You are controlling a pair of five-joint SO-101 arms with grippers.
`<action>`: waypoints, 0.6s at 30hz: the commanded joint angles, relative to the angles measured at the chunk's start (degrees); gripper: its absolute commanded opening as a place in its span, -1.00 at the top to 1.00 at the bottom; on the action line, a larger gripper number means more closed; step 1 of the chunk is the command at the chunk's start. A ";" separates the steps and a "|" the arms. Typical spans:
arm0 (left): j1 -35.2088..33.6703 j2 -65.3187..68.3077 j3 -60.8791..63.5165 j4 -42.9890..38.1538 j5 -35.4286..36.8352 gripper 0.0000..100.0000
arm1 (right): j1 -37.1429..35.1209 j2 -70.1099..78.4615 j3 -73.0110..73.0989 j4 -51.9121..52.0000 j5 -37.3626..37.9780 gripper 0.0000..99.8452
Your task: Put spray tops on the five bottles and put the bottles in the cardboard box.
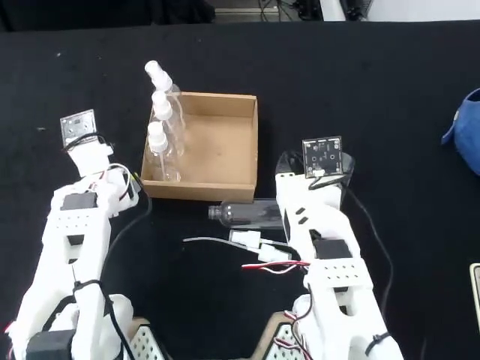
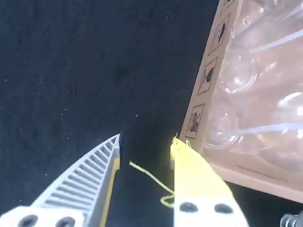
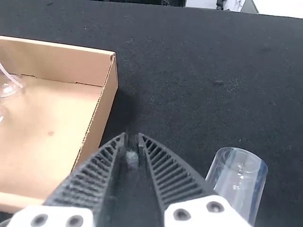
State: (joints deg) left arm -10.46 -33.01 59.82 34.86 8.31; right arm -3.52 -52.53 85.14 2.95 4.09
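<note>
The cardboard box (image 1: 217, 150) sits mid-table. Three clear bottles with white spray tops (image 1: 161, 112) stand along its left side. A topless clear bottle (image 1: 247, 214) lies on its side in front of the box, its base under the right arm. Two loose spray tops (image 1: 246, 239) (image 1: 274, 255) with thin tubes lie nearer the front. My left gripper (image 2: 144, 144) is open over black cloth beside the box's wall (image 2: 206, 80), with the boxed bottles (image 2: 255, 75) just beyond. My right gripper (image 3: 131, 139) is shut and empty, between the box (image 3: 57, 109) and another clear bottle.
The table is covered in black cloth. A blue object (image 1: 469, 139) pokes in at the right edge. The right half of the box floor is bare. Red and white wires (image 1: 277, 266) run from the right arm near the loose spray tops.
</note>
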 commanded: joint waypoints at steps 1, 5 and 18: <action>0.66 -0.09 -0.75 -1.32 0.70 0.91 | -0.79 -2.15 -0.31 -1.58 0.26 0.98; 1.89 -0.18 -0.92 -1.32 0.62 0.91 | -0.79 -2.15 -0.31 -1.58 0.26 0.98; 5.14 -0.18 -0.57 -1.23 0.53 0.91 | -0.79 -2.15 -0.31 -1.58 0.26 0.98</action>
State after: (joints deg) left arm -6.24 -33.01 60.09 34.86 8.31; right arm -3.52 -52.53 85.14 2.95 4.09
